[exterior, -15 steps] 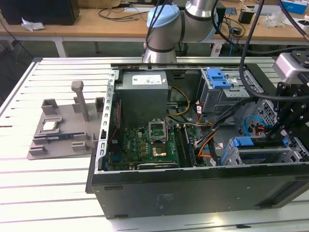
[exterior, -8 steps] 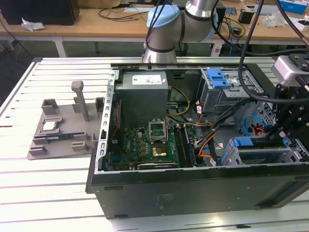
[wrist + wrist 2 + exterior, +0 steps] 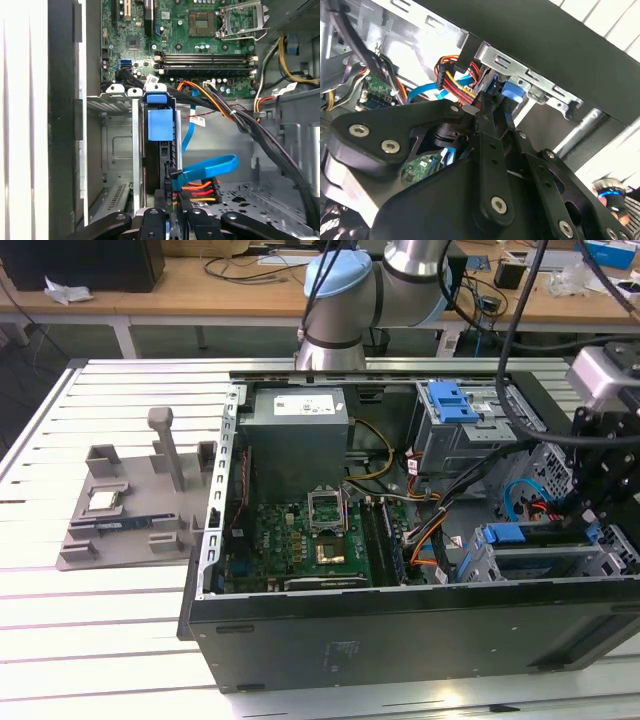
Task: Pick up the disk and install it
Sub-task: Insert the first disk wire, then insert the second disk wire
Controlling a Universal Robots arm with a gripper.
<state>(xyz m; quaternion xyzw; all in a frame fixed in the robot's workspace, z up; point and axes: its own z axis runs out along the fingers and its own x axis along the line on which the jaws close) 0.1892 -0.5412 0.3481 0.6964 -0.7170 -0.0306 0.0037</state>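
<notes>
One disk (image 3: 160,125) (edge-on in its bay) sits just beyond the gripper (image 3: 172,212).

disk (image 3: 159,150) mostly hidden inside bay, arm (image 3: 380,290) cut off by edge

The worktop (image 3: 90,640) was a white surface made of long slats with dark grooves between them. On it lay an open black computer case (image 3: 400,630), on its side, toward the exterior view's right. Beside the case, toward the exterior view's left, a grey plastic fixture (image 3: 135,505) stood on the slats.
</notes>
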